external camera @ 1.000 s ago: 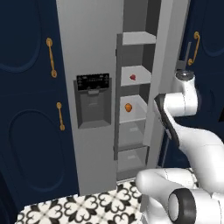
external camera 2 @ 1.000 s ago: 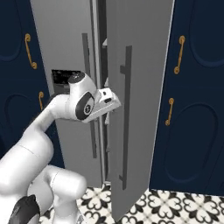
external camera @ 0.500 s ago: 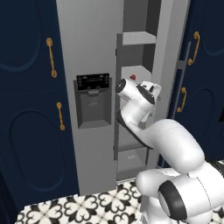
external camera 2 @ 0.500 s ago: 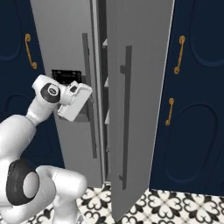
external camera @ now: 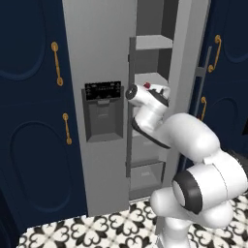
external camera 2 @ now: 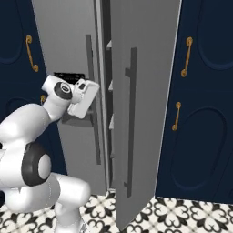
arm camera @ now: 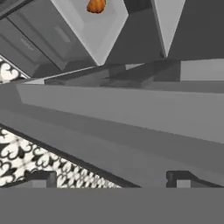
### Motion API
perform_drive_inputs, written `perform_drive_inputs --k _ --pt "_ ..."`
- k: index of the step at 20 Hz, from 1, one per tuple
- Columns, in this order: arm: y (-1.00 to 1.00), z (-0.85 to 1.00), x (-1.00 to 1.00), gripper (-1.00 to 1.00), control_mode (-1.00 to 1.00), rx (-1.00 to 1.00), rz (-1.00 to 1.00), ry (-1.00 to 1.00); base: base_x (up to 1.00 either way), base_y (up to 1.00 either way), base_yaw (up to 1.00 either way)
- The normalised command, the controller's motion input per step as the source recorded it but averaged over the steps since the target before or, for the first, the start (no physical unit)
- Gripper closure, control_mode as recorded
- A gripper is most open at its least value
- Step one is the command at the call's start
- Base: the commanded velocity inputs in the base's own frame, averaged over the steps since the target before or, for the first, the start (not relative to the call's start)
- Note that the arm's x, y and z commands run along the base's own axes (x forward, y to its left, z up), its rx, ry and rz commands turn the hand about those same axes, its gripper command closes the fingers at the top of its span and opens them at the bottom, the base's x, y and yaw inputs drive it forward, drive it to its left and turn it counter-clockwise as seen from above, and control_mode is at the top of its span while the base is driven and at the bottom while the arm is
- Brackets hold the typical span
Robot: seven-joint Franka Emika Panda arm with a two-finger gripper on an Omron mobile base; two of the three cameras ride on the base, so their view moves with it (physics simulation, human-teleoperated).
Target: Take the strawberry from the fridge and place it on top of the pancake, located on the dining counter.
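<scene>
The gripper (arm camera: 112, 178) gapes wide and empty beside the fridge's (external camera: 101, 58) smooth matte-grey shelves; a rounded orange fruit (arm camera: 96, 5) sits top centre.

The fridge (external camera: 101, 145) stands on a black-and-white patterned floor (external camera: 97, 230), one door ajar; its grey inner shelves (external camera: 152, 42) show through the gap; an orange fruit (arm camera: 96, 5) rests on one shelf.
</scene>
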Motion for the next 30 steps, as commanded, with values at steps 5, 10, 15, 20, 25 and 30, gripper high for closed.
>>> perform_drive_inputs --k 5,10,15,20,25,30 --pt "-0.48 -0.04 0.2 -1.0 -1.0 -0.09 0.2 -0.05 0.0 0.0 0.0" --pt "-0.76 0.0 0.01 -1.0 -1.0 -0.07 0.09 0.01 0.0 0.0 0.0" --pt "-0.59 0.0 -0.09 -1.0 -1.0 -0.04 0.02 0.0 0.0 0.0 0.0" --pt "-0.73 0.0 -0.22 -1.0 -1.0 0.0 0.0 0.0 0.0 0.0 0.0" --pt "-0.85 0.0 -0.13 -1.0 -1.0 0.0 0.0 0.03 0.0 0.0 0.0" --pt "-0.79 0.0 0.0 -1.0 -1.0 0.02 0.0 0.03 0.0 0.0 0.0"
